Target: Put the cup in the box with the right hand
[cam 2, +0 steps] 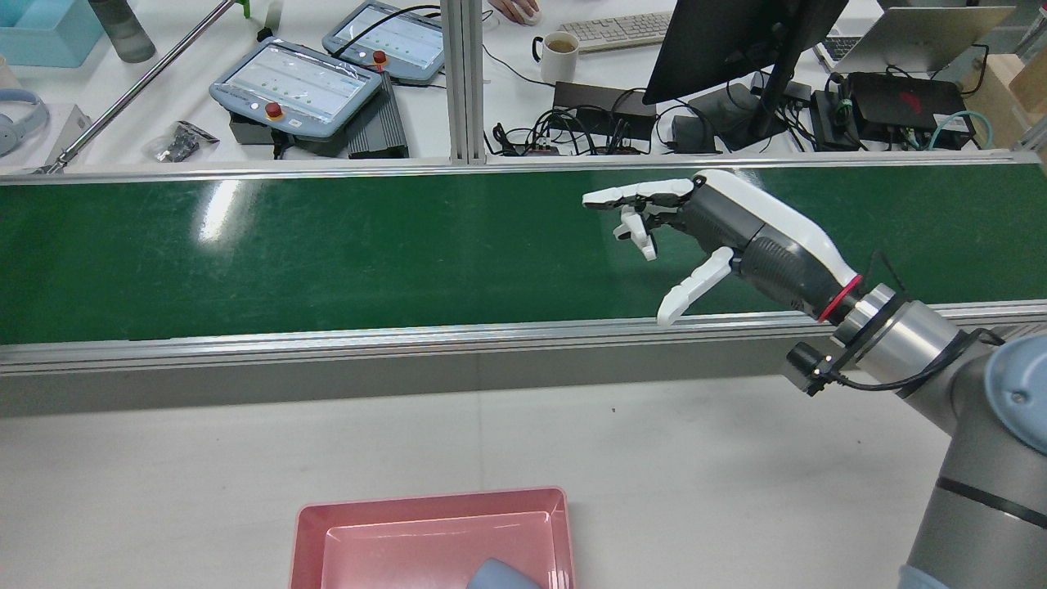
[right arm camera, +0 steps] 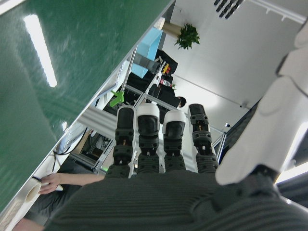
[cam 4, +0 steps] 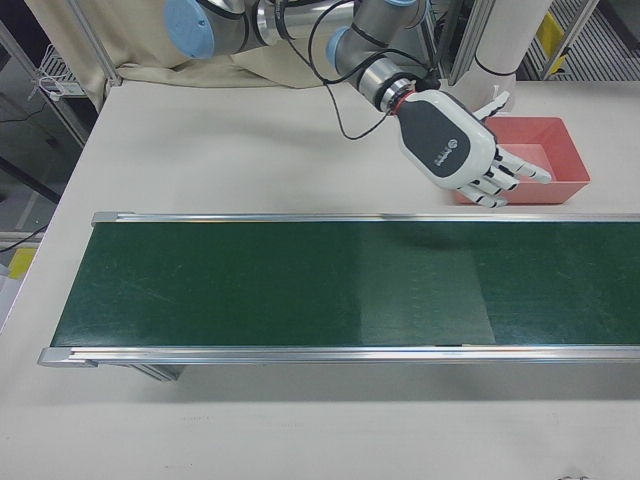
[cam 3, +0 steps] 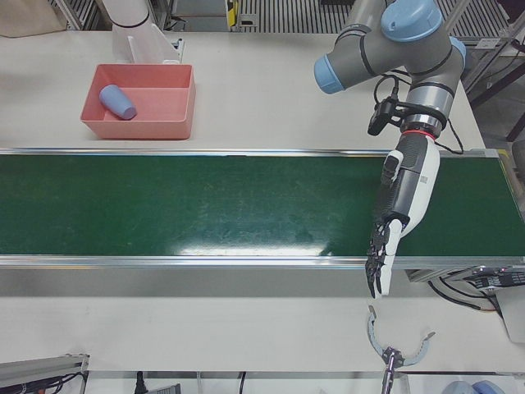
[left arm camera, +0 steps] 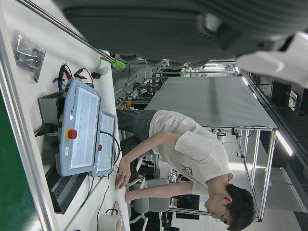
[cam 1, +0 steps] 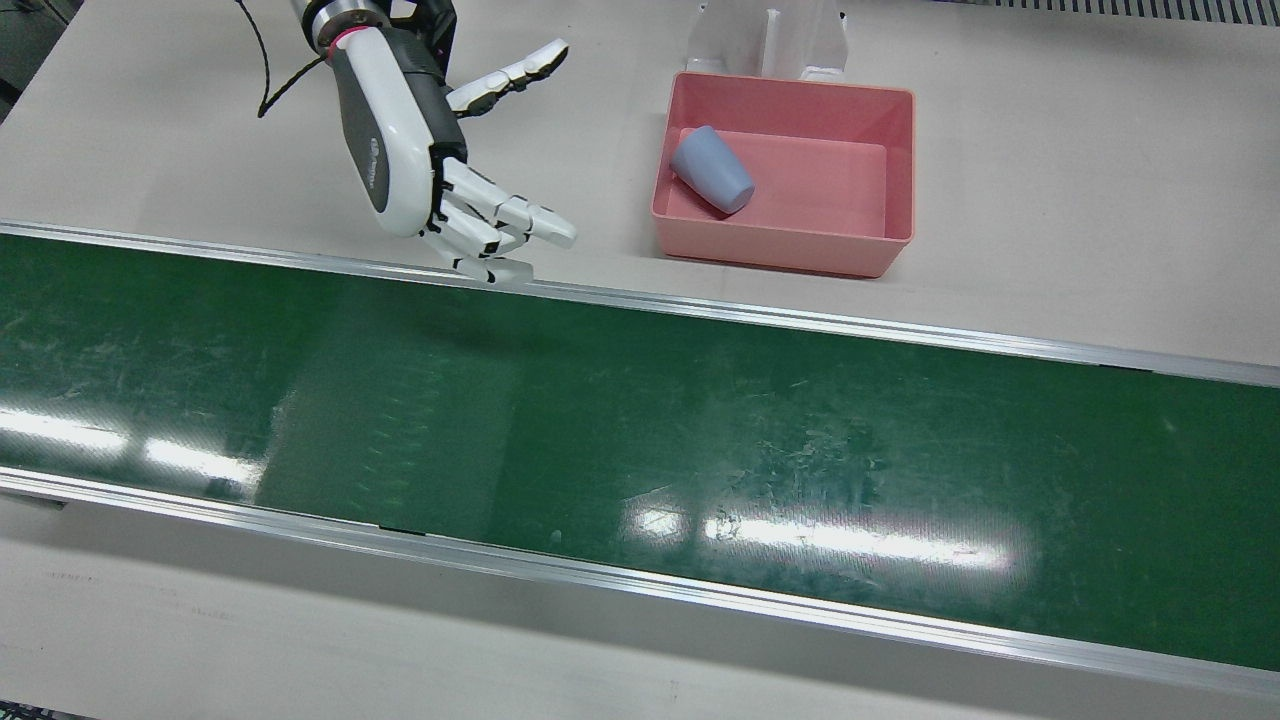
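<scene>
Cup lies on its side inside the pink box, well apart from the right hand, which hovers empty with fingers spread at the conveyor belt edge. Placement looks complete; risk seems minimal unless a returning hand nudges the box.

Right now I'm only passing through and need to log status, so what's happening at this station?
The blue cup already lies on its side inside the pink box, which sits on the table beside the green conveyor belt. The right hand is open and empty, hovering over the belt's edge, apart from the box. The left hand hangs open over the belt's other end, holding nothing. The belt itself carries no objects.
</scene>
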